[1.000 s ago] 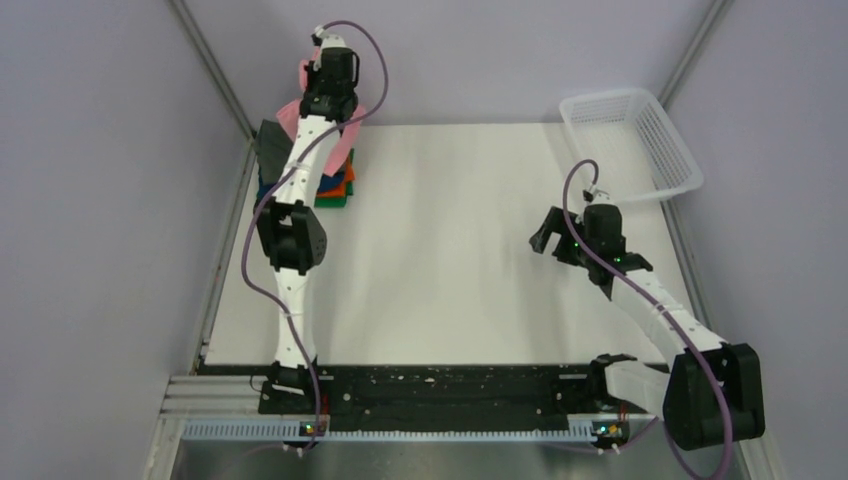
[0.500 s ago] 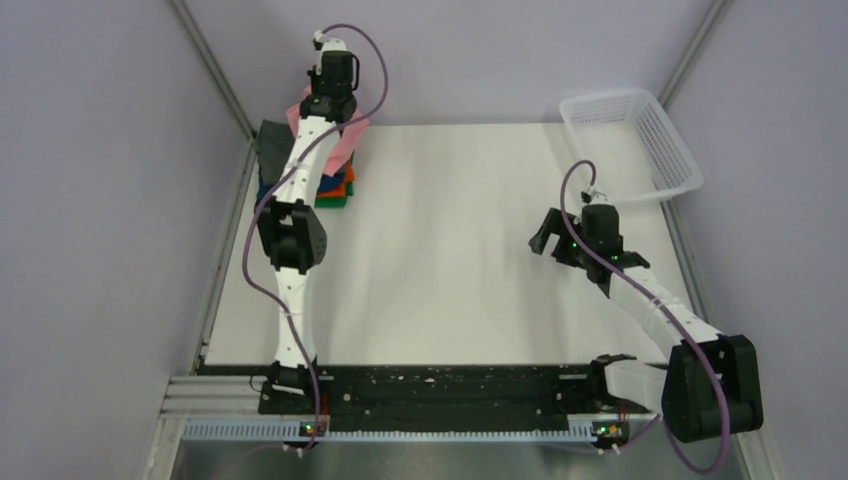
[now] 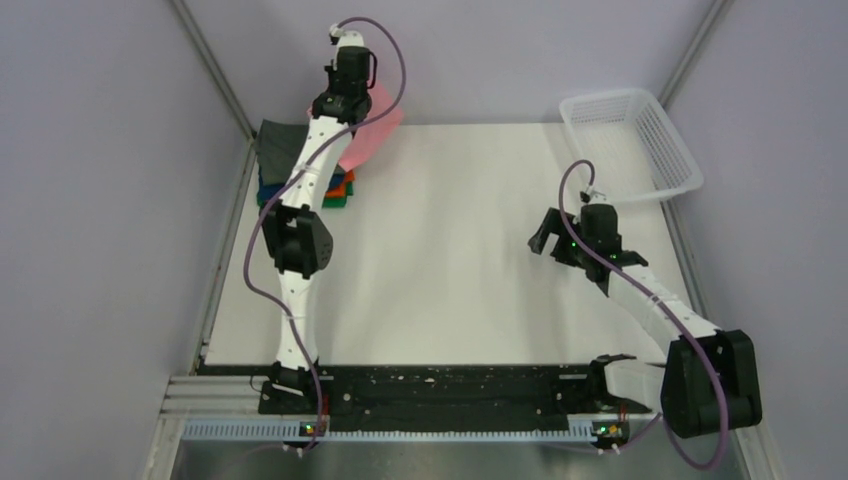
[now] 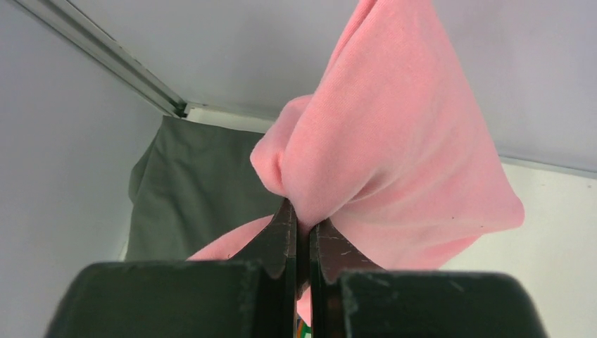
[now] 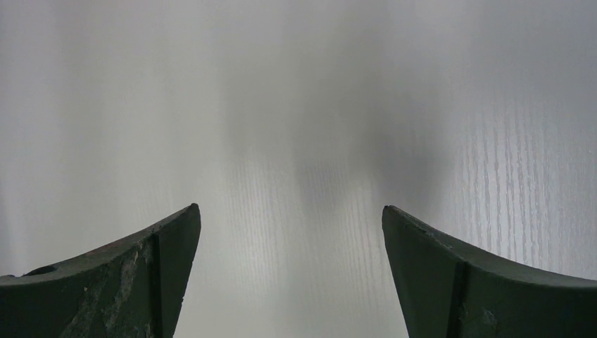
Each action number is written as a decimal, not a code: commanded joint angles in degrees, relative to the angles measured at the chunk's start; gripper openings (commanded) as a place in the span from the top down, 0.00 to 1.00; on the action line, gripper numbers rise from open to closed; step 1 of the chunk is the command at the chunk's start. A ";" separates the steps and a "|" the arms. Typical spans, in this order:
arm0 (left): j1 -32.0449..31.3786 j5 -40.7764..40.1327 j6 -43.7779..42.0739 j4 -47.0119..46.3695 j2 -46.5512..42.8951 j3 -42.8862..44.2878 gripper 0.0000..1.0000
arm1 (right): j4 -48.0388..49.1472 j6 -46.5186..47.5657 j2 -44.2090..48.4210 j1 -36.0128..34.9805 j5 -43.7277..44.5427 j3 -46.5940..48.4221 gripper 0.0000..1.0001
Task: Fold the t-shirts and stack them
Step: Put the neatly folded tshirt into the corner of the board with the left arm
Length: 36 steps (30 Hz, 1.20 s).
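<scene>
My left gripper is shut on the pink t-shirt and holds it up at the table's far left corner. In the left wrist view the pink t-shirt bunches out of my closed gripper. Under it lies the stack of folded t-shirts: dark grey on top, then blue, orange and green edges. The dark grey one also shows in the left wrist view. My right gripper is open and empty over bare table, also in the right wrist view.
A white mesh basket stands at the far right corner. Grey walls close in on the left, back and right. The white table stretches between the arms.
My left gripper has moved a little to the right with the pink t-shirt, which now hangs off to the right of the stack. The right arm has barely moved.
</scene>
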State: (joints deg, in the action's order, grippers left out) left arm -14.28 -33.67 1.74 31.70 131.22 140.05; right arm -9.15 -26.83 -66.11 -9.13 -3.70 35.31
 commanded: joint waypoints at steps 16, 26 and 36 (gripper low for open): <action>5.13 -0.76 4.59 -1.10 -1.31 -0.54 1.00 | 1.71 -0.42 -1.80 0.43 1.12 0.81 0.01; 10.78 0.89 4.40 -0.47 0.00 -3.11 1.00 | 1.43 -0.50 -2.56 0.45 1.36 1.23 0.01; 15.77 5.83 1.84 -1.58 1.58 -4.39 1.00 | 0.81 -0.48 -2.85 0.50 2.24 1.41 0.01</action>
State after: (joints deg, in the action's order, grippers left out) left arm -0.75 -30.17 5.15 33.43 132.70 135.85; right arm -9.04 -26.85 -68.45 -9.13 -2.63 35.31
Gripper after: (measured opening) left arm 0.047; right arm 0.987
